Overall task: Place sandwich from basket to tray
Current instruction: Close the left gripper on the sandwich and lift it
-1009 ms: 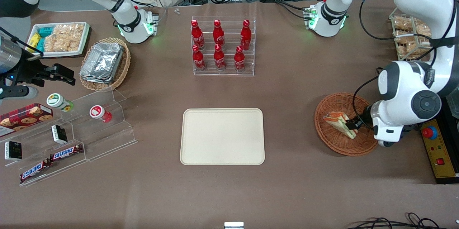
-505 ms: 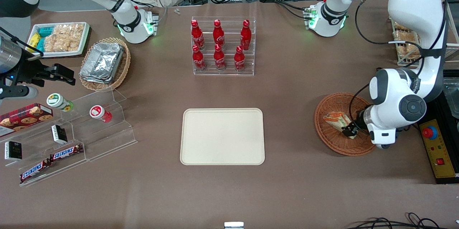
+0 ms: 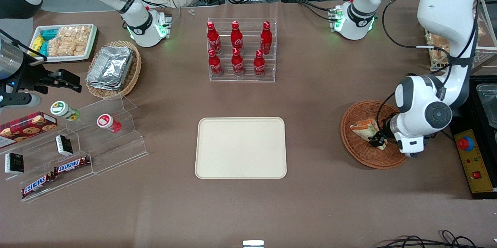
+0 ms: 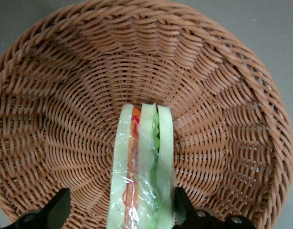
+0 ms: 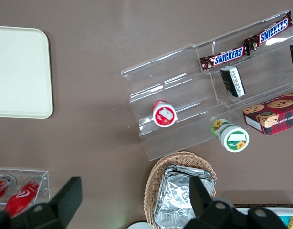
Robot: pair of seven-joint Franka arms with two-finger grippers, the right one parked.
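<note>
Left wrist view: I've got the gripper [image 4: 118, 214] straddling the sandwich [image 4: 142, 167] down in the basket [image 4: 51, 95].
Its fingers [image 4: 58, 207] stand spread, one touching the wrapped wedge, the other apart from it, so nothing is clamped. From the front I see the sandwich [image 3: 365, 128] lying in the basket [image 3: 355, 151], gripper [image 3: 377, 139] low at its nearer end. The tray [image 3: 240, 148] sits well apart, toward the parked arm's end of the table.
</note>
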